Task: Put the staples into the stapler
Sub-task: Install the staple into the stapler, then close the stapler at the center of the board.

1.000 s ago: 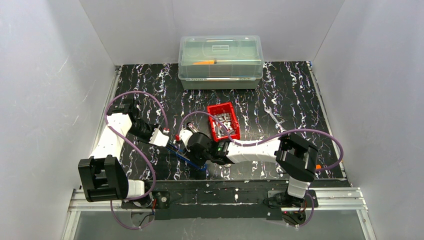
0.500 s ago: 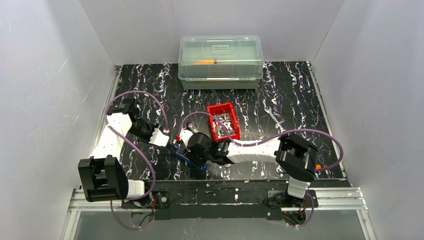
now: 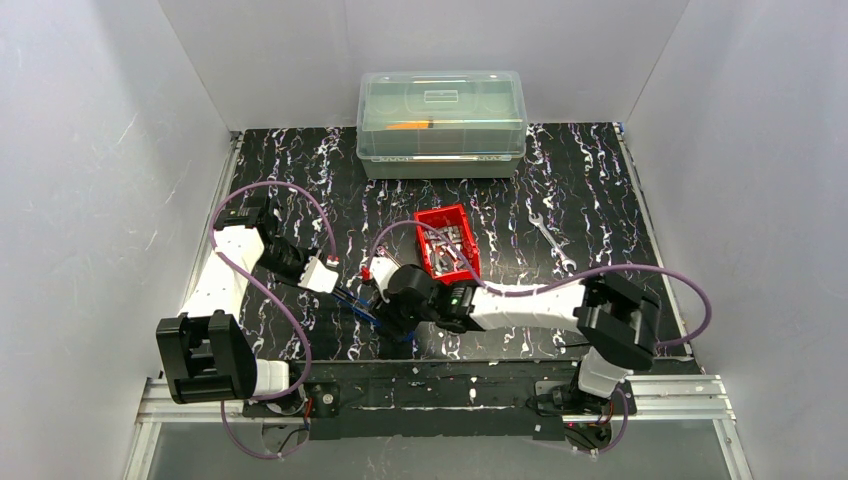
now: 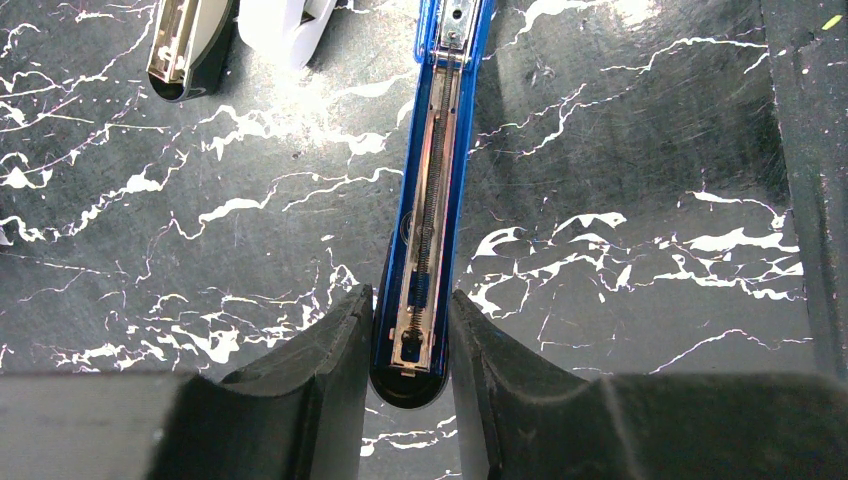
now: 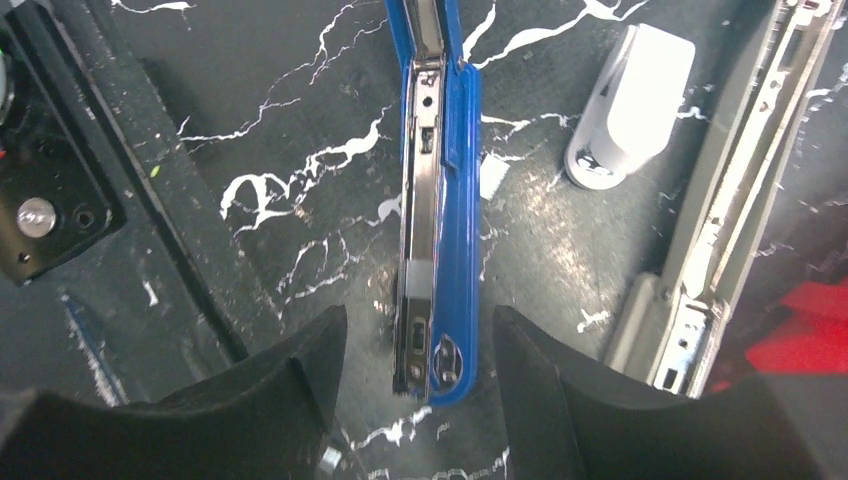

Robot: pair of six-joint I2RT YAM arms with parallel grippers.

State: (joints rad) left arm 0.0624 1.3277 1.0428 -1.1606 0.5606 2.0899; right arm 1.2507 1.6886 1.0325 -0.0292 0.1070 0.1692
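Note:
The blue stapler point(image 4: 425, 200) lies folded open on the black marbled table, its spring and metal channel showing. My left gripper point(image 4: 410, 295) is shut on one rounded end of it, both fingers pressed against its sides. My right gripper point(image 5: 418, 315) stands open around the other end of the stapler point(image 5: 445, 230), with a gap on each side. A small silvery block point(image 5: 420, 275) sits in the metal channel there. The staples point(image 3: 448, 240) lie heaped in a red bin point(image 3: 428, 217) just beyond the right wrist.
A second, grey stapler point(image 5: 725, 190) lies open beside the blue one, with a white cap-like part point(image 5: 632, 100) next to it. A wrench point(image 3: 550, 240) lies right of the bin. A clear lidded box point(image 3: 441, 122) stands at the back.
My right gripper's jaws have spread apart from the blue stapler's end, and the right arm's elbow has shifted to the right. The left gripper has kept its hold.

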